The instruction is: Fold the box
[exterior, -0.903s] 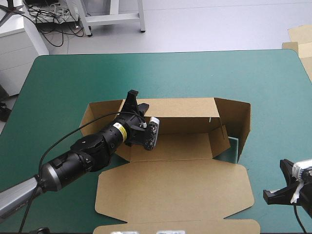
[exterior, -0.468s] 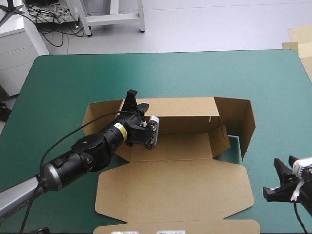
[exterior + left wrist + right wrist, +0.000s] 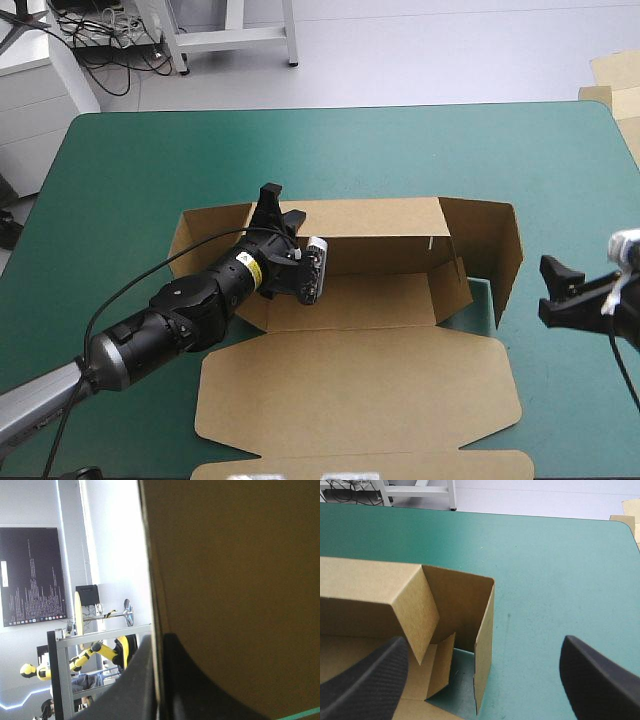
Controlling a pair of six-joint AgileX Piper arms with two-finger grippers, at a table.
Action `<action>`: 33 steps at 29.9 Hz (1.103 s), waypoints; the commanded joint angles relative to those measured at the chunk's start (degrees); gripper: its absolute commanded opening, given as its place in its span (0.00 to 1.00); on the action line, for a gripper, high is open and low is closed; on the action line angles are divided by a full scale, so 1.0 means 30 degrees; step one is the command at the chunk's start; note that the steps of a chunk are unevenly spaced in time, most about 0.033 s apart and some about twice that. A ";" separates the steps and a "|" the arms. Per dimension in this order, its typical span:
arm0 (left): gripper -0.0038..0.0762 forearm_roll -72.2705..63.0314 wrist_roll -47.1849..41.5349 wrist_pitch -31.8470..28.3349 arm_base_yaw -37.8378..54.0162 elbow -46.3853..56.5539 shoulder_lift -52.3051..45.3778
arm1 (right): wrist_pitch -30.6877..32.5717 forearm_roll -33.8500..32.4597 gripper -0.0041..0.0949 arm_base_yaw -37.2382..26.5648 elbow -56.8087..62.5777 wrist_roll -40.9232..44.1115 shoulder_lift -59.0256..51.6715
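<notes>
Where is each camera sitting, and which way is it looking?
High view: above and behind the robot, looking down on the table and box; both arms show, left gripper shut on the box, right gripper open.
Left wrist view: on the left wrist, looking along the box's back wall into the room; its fingers pinch that wall.
Right wrist view: on the right wrist, looking down at the box's right flap; its fingers stand wide apart.
Shared: high and right wrist views both show that flap.

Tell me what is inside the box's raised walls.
Only the bare brown floor of the box. The left gripper, shut on the far wall, reaches over its left part and hides the floor beneath. At the right corner, teal-green cover shows through a gap.
</notes>
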 commanded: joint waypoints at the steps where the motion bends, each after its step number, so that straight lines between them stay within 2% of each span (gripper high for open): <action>1: 0.04 0.0458 -0.0522 -0.0093 -0.0103 -0.0421 -0.0468 | -0.0822 -0.0224 0.82 -0.0086 -0.2854 0.0021 0.2502; 4: 0.04 0.0497 -0.0535 -0.0075 -0.0103 -0.0421 -0.0426 | -0.0783 -0.0820 0.82 -0.0086 -0.4821 -0.0207 0.4609; 9: 0.04 0.0625 -0.0535 0.0021 -0.0103 -0.0421 -0.0426 | 0.1803 -0.0743 0.82 -0.0086 -0.8367 -0.0251 0.8537; 15: 0.04 0.0625 -0.0619 0.0021 -0.0103 -0.0421 -0.0426 | 0.2958 -0.0084 0.82 -0.0086 -1.1292 -0.0070 1.3192; 21: 0.04 0.0625 -0.0792 -0.0103 -0.0103 -0.0421 -0.0426 | 0.5465 0.1331 0.82 -0.0765 -1.3928 -0.0029 1.7397; 26: 0.04 0.0625 -0.1766 -0.0138 -0.0103 -0.0421 -0.0426 | 0.5465 0.3585 0.82 -0.1852 -1.4084 -0.0027 1.8806; 33: 0.04 0.0625 -0.1994 -0.0321 -0.0103 -0.0421 -0.0426 | 0.5465 0.3561 0.82 -0.2144 -1.4049 -0.0065 1.9091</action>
